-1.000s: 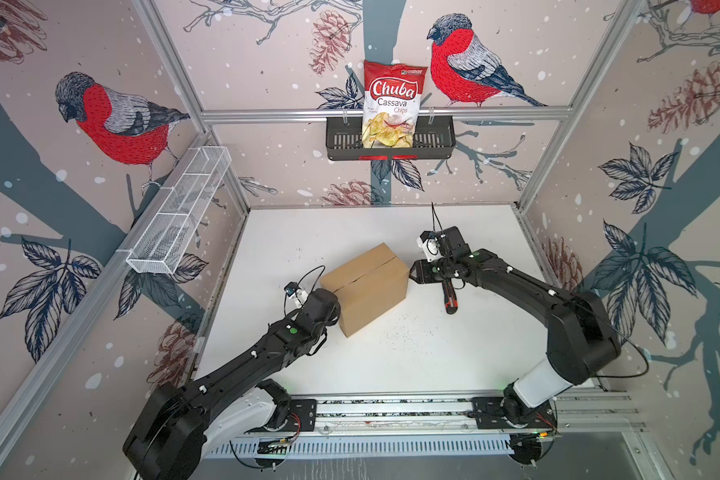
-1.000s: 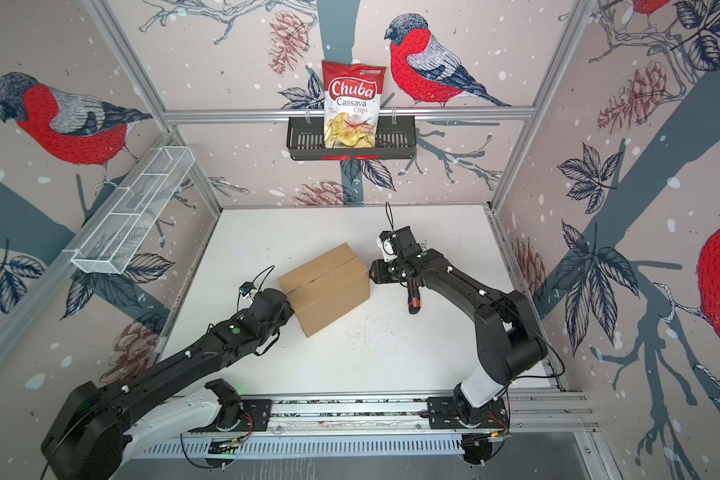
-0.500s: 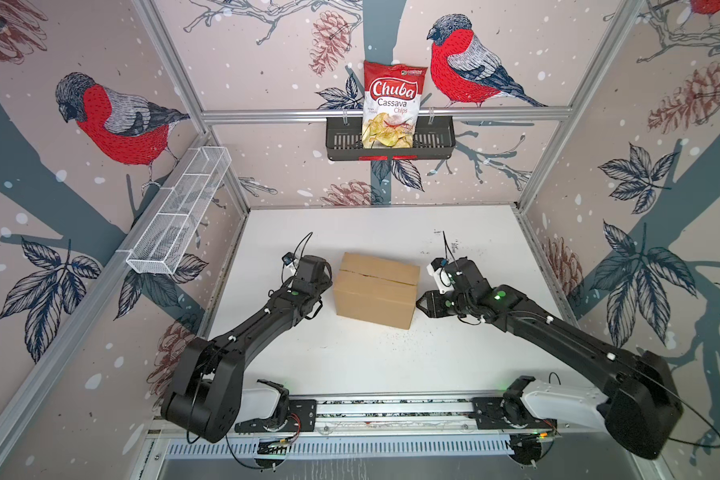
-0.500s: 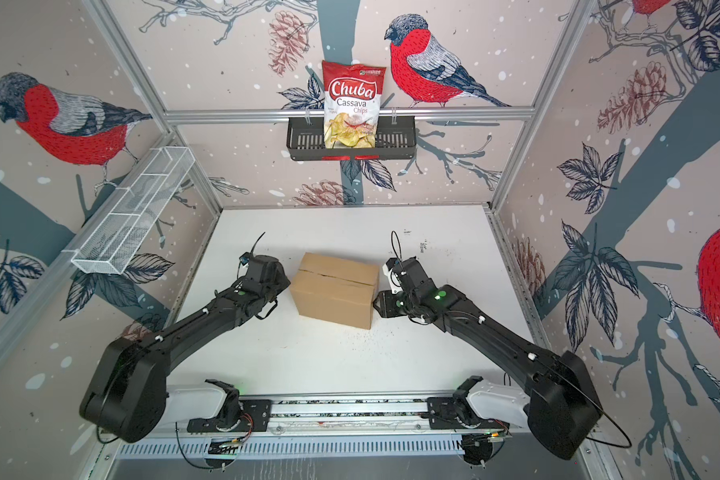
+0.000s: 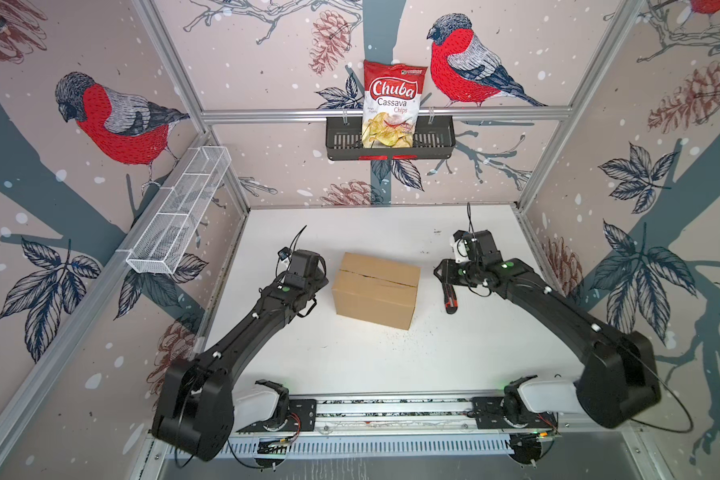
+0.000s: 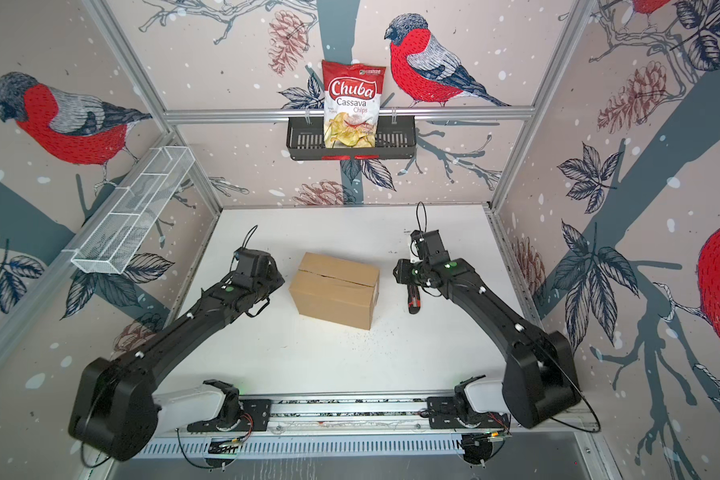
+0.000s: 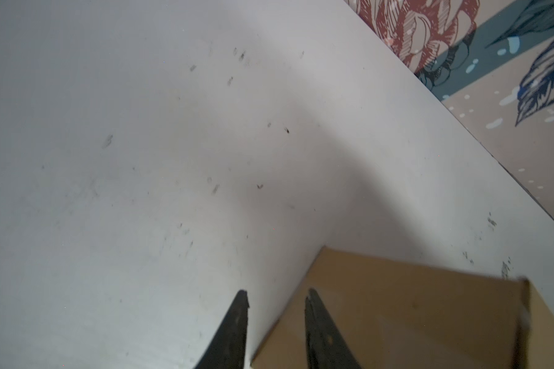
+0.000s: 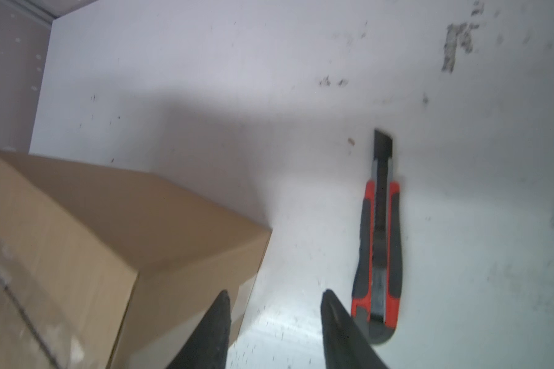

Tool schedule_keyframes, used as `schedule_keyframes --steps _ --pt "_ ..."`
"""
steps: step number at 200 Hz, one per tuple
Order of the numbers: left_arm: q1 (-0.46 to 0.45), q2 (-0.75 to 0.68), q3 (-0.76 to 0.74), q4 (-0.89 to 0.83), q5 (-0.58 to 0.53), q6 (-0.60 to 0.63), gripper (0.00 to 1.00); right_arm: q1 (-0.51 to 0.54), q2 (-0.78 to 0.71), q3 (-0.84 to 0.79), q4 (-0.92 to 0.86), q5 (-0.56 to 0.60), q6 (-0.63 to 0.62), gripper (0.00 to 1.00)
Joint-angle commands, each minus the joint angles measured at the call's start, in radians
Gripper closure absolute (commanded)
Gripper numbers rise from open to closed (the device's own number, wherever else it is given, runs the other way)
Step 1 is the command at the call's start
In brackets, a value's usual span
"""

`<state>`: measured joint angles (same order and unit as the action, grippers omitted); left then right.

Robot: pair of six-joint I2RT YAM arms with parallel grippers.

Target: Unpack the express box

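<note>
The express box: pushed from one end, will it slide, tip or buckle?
The express box will probably slide rather than tip: it sits low and flat on the smooth white table. Its walls look square and undented, so likely stiff under a side push. The top flaps meet at a centre seam, so pressing there may cave them in.

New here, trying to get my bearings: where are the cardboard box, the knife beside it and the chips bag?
express box [image 5: 373, 305]: in a top view, on its front side.
utility knife [image 8: 378, 255]: right wrist view, on the middle of its handle.
Chuba cassava chips bag [image 5: 393, 89]: in a top view, on the logo.
</note>
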<state>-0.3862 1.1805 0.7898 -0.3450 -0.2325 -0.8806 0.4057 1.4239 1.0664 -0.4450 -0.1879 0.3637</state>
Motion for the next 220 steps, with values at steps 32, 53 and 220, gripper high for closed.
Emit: schedule_keyframes --steps 32,53,220 --pt "-0.239 -0.225 -0.057 -0.381 -0.198 -0.290 0.68 -0.013 0.207 0.180 0.055 -0.054 -0.080 0.59" --pt "-0.364 -0.258 -0.108 -0.393 -0.225 -0.432 0.68 -0.010 0.245 0.201 0.048 -0.082 -0.086 0.59" --pt "-0.444 0.055 -0.098 0.149 -0.218 -0.248 0.63 0.168 0.111 0.033 0.033 -0.101 -0.074 0.59"
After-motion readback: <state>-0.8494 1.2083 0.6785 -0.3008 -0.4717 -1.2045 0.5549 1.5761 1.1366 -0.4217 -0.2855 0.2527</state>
